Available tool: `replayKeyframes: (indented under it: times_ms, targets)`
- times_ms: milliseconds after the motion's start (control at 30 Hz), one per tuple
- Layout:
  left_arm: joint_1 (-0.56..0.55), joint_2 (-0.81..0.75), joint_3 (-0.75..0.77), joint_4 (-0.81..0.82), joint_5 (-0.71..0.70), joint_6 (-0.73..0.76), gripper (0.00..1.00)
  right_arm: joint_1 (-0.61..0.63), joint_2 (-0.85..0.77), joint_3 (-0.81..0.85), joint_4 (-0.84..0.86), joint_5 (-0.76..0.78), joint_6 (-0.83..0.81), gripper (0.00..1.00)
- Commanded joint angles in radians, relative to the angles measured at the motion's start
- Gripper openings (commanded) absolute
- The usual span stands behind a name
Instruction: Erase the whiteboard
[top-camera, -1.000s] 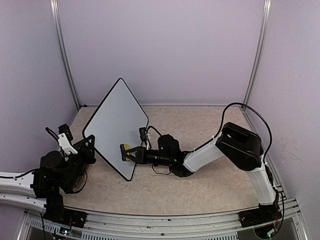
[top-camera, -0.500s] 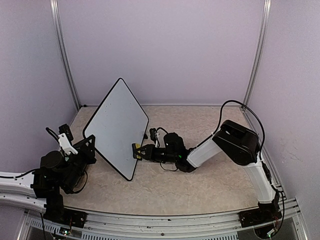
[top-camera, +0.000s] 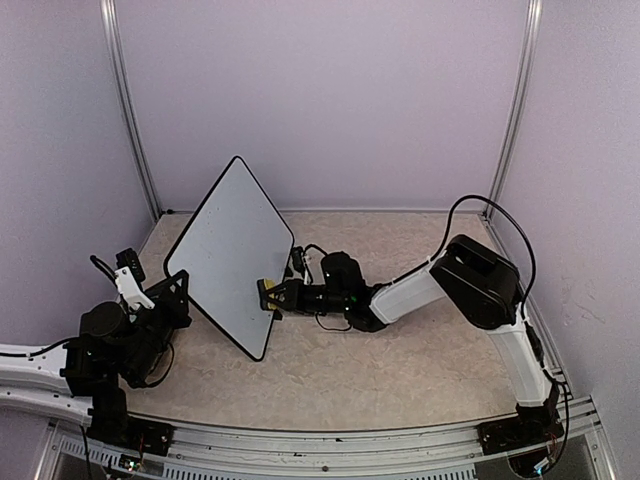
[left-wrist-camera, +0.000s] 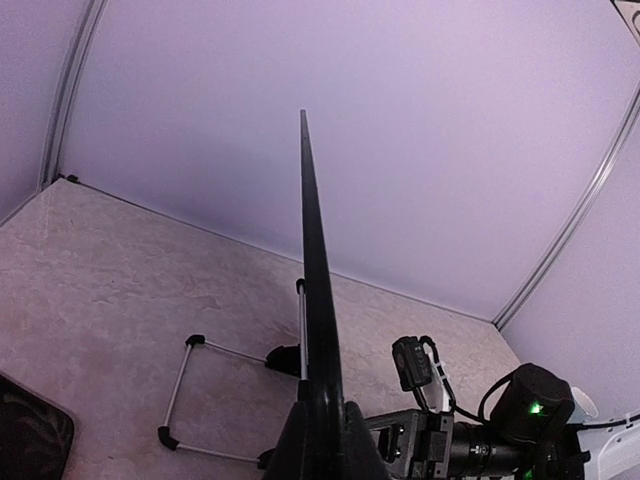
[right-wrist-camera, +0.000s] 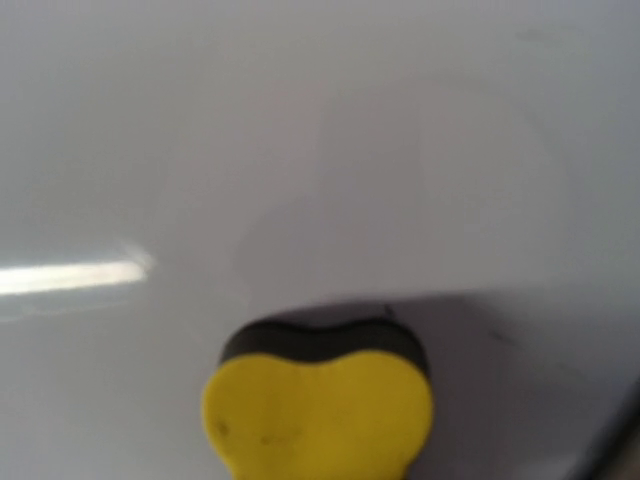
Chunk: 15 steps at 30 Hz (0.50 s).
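Yellow eraser (top-camera: 266, 293) shifted right on whiteboard (top-camera: 225, 250) | right pincer (top-camera: 271, 297) grips eraser | left pincer (left-wrist-camera: 322, 448) clamps whiteboard edge

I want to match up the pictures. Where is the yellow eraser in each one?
Top external: the yellow eraser is left of centre, against the lower right part of the whiteboard.
Left wrist: no yellow shows; the whiteboard is seen edge-on, running up the middle.
Right wrist: the yellow eraser sits at the bottom centre, against the whiteboard.
Shared landmark: the whiteboard, in all three views.
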Motion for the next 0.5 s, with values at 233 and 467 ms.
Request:
replayKeyframes:
  times_ms: [233, 467]
  targets:
    - [-0.027, -0.006, 0.016, 0.052, 0.100, -0.057, 0.00, 0.065, -0.184, 0.022, 0.068, -0.115, -0.058, 0.00]
    - [-0.028, -0.013, 0.022, 0.047, 0.104, -0.048, 0.00, -0.015, -0.344, -0.188, 0.039, -0.035, -0.075, 0.00]
